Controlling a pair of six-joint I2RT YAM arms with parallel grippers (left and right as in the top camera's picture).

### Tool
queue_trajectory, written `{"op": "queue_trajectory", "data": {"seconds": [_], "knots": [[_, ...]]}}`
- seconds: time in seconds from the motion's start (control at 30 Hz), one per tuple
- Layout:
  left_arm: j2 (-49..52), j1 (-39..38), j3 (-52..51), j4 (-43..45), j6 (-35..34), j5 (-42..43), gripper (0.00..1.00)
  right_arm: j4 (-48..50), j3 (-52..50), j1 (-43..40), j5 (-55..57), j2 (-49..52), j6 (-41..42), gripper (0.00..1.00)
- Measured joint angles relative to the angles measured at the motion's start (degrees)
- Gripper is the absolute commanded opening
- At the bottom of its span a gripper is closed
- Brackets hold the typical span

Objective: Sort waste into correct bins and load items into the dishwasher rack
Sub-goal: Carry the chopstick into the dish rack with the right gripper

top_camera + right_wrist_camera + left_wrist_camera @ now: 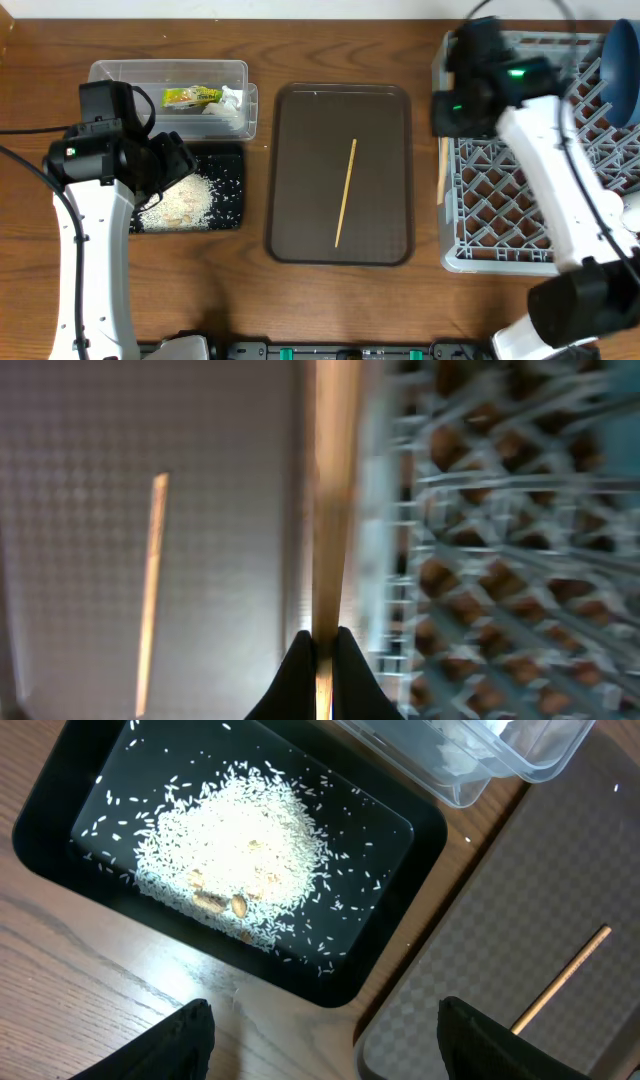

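**Overhead.**
- Rack [540, 200]: grey plastic, open lattice floor, openwork walls. Blue dish [622, 55] stands in its far corner.
- Held chopstick [441, 176] hangs along the rack's left wall, under the right arm; it looks to be outside the wall or right at it.
- Loose chopstick [346, 192] lies on the brown tray [300, 120], which is matte with rounded corners.
- Tub [120, 72]: clear, thin-walled, holding the wrapper [190, 97] and the tissue [232, 104].
- Risk: a thin stick released here could drop between the tray and the rack, or fall through a lattice hole.

**Left wrist.**
- Left gripper [325, 1045]: fingers spread wide, holding nothing, above the near rim of the black tray [60, 860].
- The black tray is glossy and shallow. Rice [235, 850] sits in it as a heap with stray grains around it and a few tan bits mixed in.
- Risk: a low sweep could clip the rim, and the dry grains would scatter onto the wood table.

**Right wrist.**
- Right gripper [322, 670]: black fingertips pressed together, pinching the held chopstick partway along.
- The stick is smooth, slender pale wood and runs up and down across the view.
- The rack is blurred on the right; the brown tray and the loose chopstick are on the left.
- Risk: with such a small grip, the stick may pivot or slide. A knock on the rack wall could twist it free.
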Motion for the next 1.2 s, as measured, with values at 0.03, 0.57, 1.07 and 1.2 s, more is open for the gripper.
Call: {"op": "queue_trajectory", "data": {"seconds": [0.03,0.57,1.07,1.2], "knots": [[0.0,0.0,0.0,0.0,0.0,0.0,0.73,-0.02,0.0,-1.16,0.02,0.02,-0.72,0.01],[0.0,0.0,0.02,0.0,0.0,0.0,0.73,-0.11,-0.04,-6.23,0.11,9.25,-7.34,0.01],[0.0,0.0,0.0,0.0,0.0,-0.02,0.74,-0.33,-0.13,-6.21,-0.11,15.93,-7.98,0.2],[0.0,0.0,0.0,0.02,0.0,-0.02,0.74,-2.82,-0.13,-6.21,-1.44,15.76,-8.15,0.25]]}}
